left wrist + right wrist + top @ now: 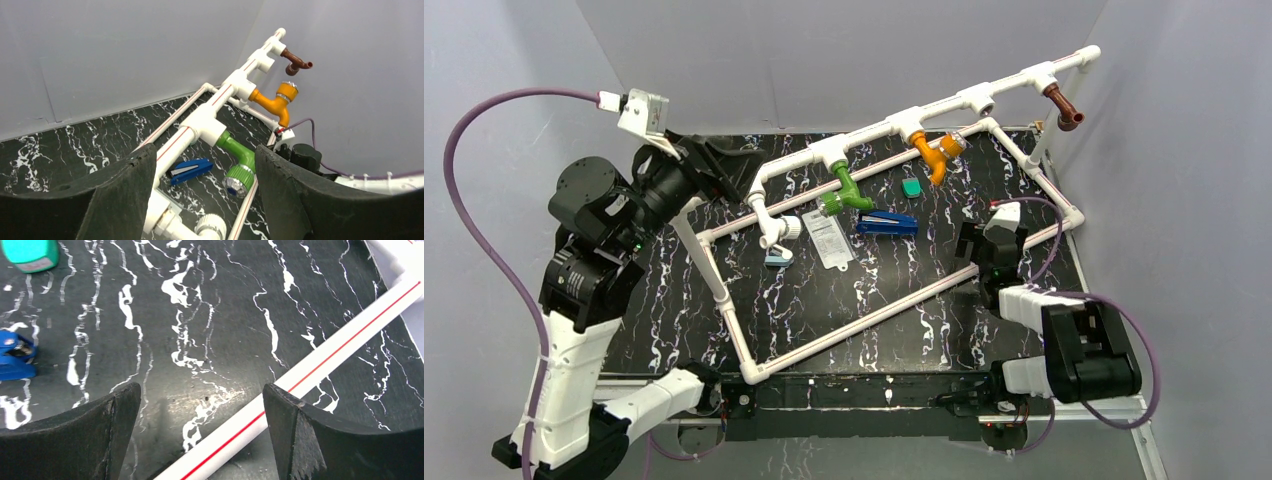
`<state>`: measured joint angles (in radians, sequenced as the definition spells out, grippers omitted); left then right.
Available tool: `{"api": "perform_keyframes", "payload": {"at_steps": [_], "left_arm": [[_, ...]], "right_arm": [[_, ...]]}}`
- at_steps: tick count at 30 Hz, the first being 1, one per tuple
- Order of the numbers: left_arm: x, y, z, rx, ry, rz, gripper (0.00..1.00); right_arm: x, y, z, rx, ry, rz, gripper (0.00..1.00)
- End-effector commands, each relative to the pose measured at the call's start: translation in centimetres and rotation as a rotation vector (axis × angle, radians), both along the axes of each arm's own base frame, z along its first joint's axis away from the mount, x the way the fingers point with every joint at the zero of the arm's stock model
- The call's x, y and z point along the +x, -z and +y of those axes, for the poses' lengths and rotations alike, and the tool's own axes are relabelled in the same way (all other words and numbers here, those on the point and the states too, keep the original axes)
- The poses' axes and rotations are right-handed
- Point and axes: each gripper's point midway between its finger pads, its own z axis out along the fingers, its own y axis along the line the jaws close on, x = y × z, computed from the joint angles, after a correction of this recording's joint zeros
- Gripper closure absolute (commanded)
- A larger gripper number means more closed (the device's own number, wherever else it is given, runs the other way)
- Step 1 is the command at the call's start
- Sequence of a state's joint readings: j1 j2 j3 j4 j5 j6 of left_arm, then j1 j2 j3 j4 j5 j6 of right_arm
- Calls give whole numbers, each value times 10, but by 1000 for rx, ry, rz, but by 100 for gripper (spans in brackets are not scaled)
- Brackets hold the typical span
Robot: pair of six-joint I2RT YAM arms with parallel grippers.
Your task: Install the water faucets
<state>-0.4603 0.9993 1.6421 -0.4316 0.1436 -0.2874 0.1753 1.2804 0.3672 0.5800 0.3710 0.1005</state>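
**A:** How far along is the install looking?

**B:** Four taps are sitting on the raised rail of the pipe frame [824,340]. The brown faucet [1064,108] is hanging at the far right end. Then come the orange faucet [934,155], the green faucet [846,190] and the white faucet [774,225] at the left end.

**A:** So what is remaining?

**B:** Probably little. One tee fitting [980,100] between orange and brown is showing an open port. I'm not spotting any loose faucet on the counter [864,285], only a blue stapler, a teal piece [911,187], a flat pale package and a small light-blue item. Whether the white one is fully seated, I cannot tell.

**A:** And the arms?

**B:** Both are carrying nothing. The left fingers [125,190] are spread wide near the rail's left end. The right fingers [100,425] are gaping over the counter, beside the frame's lower pipe.
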Motion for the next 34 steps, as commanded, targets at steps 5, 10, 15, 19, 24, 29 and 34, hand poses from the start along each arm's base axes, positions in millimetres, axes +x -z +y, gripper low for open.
{"api": "perform_keyframes", "payload": {"at_steps": [5, 10, 15, 19, 24, 29, 34], "left_arm": [[-29, 22, 11, 43, 21, 31, 31], [-40, 31, 21, 74, 2, 34, 31], [-48, 31, 25, 94, 5, 20, 31], [-56, 25, 28, 89, 13, -1, 30], [-63, 20, 32, 95, 5, -9, 30], [-64, 22, 30, 92, 20, -2, 29], [-67, 17, 25, 74, 46, -12, 29]], "right_arm": [[21, -7, -16, 0, 51, -184, 1], [17, -3, -19, -15, 53, -247, 1], [21, 9, -19, 24, 30, -207, 1], [19, 11, -23, 21, 48, -215, 1], [19, 11, -22, 18, 42, -220, 1], [21, 14, -22, 22, 42, -198, 1], [21, 15, -23, 36, 24, -192, 1]]}}
